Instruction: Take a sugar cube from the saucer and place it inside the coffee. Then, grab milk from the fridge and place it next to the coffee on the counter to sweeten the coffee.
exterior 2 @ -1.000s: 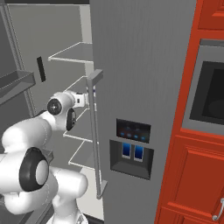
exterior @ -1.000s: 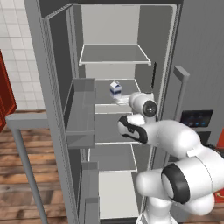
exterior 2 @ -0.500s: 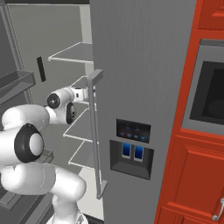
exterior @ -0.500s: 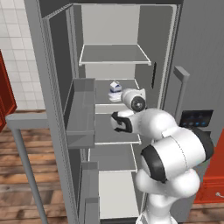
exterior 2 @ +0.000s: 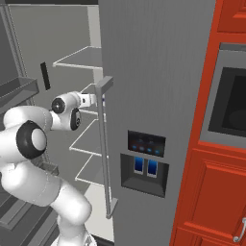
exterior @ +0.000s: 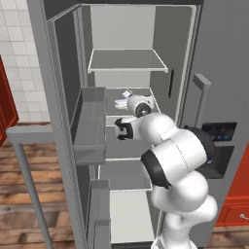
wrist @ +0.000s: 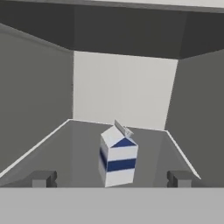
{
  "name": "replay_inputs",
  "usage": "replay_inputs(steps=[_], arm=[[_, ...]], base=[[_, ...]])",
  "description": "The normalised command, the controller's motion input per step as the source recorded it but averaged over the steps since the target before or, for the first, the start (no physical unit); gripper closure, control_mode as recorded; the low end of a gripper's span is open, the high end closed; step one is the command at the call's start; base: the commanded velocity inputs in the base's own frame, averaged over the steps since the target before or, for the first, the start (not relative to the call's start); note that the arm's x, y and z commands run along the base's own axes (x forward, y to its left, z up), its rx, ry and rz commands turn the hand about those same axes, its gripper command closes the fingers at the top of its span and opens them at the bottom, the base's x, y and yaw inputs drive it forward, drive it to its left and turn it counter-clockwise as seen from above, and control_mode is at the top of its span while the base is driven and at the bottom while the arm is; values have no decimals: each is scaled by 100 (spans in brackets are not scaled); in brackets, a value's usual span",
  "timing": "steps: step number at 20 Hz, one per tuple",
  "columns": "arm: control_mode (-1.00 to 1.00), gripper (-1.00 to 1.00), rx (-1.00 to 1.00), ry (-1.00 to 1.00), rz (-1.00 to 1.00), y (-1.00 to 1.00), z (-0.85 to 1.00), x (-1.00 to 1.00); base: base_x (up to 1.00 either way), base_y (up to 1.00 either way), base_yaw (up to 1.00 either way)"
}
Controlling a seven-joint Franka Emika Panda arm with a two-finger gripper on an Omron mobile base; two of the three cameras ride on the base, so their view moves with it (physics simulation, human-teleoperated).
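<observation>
The milk (wrist: 117, 159) is a white gable-top carton with blue bands. It stands upright on a grey shelf (wrist: 78, 144) inside the open fridge (exterior: 223, 73). My gripper (wrist: 112, 179) is open, one fingertip on each side of the carton and a little short of it, touching nothing. In the left base view the arm reaches onto the middle shelf, the gripper (exterior: 130, 100) right beside the milk (exterior: 120, 102). In the right base view the gripper (exterior 2: 96, 99) passes behind the fridge door's edge. The sugar cube, saucer, coffee and counter are out of view.
Door bins (exterior: 90, 124) hang on the open left door, close to my forearm. An upper shelf (exterior: 127, 61) sits just above the hand. The shut right door carries a long bar handle (exterior 2: 103, 144) and a dispenser panel (exterior 2: 146, 158). Red cabinets (exterior 2: 226, 192) stand to the right.
The arm has stretched further into the fridge, carrying the hand along the middle shelf toward the milk. The jaws stayed wide apart. The milk has not moved.
</observation>
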Motion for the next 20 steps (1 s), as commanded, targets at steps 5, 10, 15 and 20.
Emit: replay_inputs(steps=[5,10,15,20], arm=[[-100,-100,0,0,0,0,-7,43],[-100,-100,0,0,0,0,-8,37],[-100,-100,0,1,0,-1,-15,28],[-100,-100,0,0,0,0,-13,24]], base=[[0,0,0],[0,0,0],[0,0,0],[0,0,0]])
